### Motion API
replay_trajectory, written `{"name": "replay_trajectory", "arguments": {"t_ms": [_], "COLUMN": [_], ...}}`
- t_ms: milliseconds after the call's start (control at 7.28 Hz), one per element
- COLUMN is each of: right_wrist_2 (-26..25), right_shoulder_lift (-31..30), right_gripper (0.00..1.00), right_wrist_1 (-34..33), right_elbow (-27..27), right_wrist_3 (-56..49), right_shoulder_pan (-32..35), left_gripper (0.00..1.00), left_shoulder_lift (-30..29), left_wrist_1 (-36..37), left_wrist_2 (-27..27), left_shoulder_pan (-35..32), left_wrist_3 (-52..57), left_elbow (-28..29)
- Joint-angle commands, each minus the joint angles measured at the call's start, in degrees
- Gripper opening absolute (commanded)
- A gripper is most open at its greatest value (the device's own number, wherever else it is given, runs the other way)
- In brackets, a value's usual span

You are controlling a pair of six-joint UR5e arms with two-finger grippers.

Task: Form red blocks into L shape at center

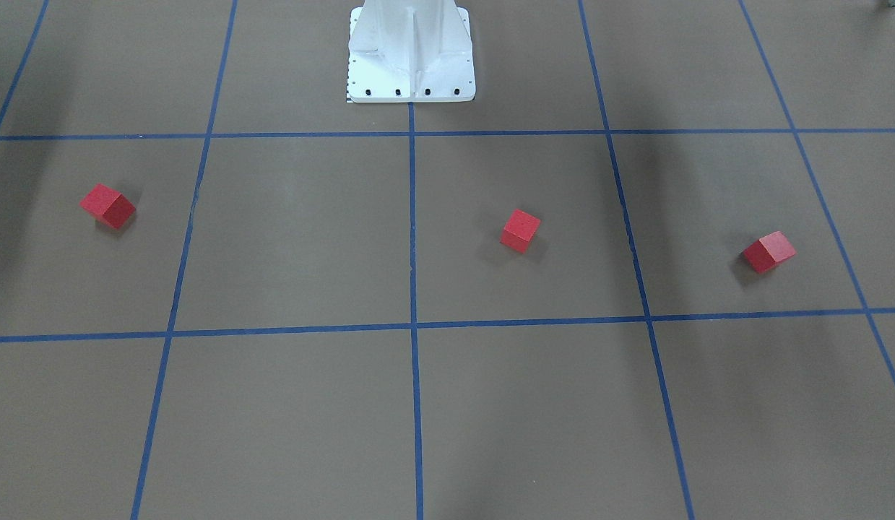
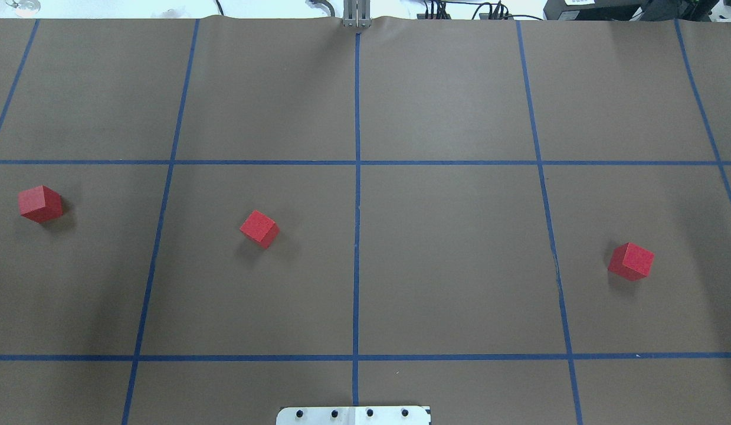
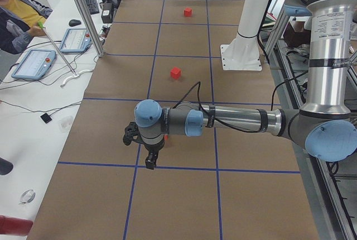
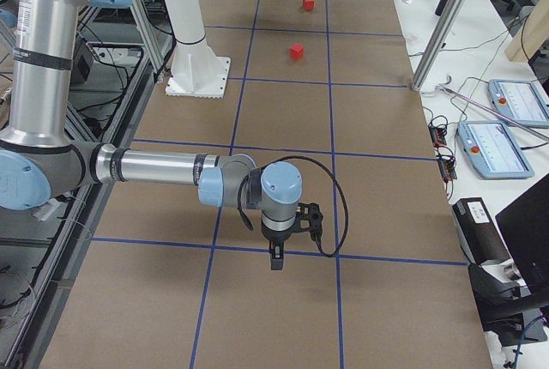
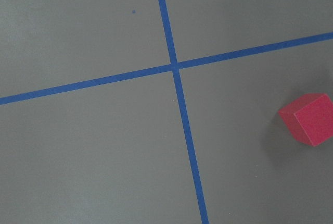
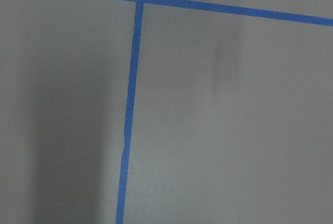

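Three red blocks lie apart on the brown surface. In the overhead view one is at the far left (image 2: 41,203), one left of the middle (image 2: 259,228), one at the right (image 2: 630,261). They also show in the front-facing view (image 1: 107,206) (image 1: 520,230) (image 1: 768,251). The center (image 2: 400,254), crossed by a blue tape line, holds no block. One block (image 5: 308,118) shows at the left wrist view's right edge. My left gripper (image 3: 149,162) and right gripper (image 4: 274,259) hang above the table in side views only; I cannot tell if they are open or shut.
The white robot pedestal (image 2: 353,415) stands at the table's near edge. An operator (image 3: 17,11) sits at a white side table with tablets (image 3: 33,64). An aluminium post stands at the middle of the far edge. Blue tape lines (image 6: 130,104) grid the surface.
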Motion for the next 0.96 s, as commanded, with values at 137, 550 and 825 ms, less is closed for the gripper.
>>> {"name": "replay_trajectory", "arguments": {"t_ms": [137,550,825], "right_wrist_2": [0.0,0.3,0.2], "right_shoulder_lift": [0.1,0.4,0.1], "right_gripper": [0.99,0.99,0.99], "right_wrist_1": [0.0,0.8,11.8], "right_elbow": [0.0,0.7,0.5], "right_wrist_3": [0.4,0.6,0.7], "right_shoulder_pan": [0.0,0.0,0.0], "left_gripper": [1.0,1.0,1.0], "left_shoulder_lift": [0.2,0.0,0.0], "left_wrist_1": [0.2,-0.5,-8.7], "left_wrist_2": [0.0,0.0,0.2], "left_shoulder_pan": [0.0,0.0,0.0], "left_wrist_3": [-0.1,-0.5,-0.6], "left_elbow": [-2.4,-3.5,-3.2]}}
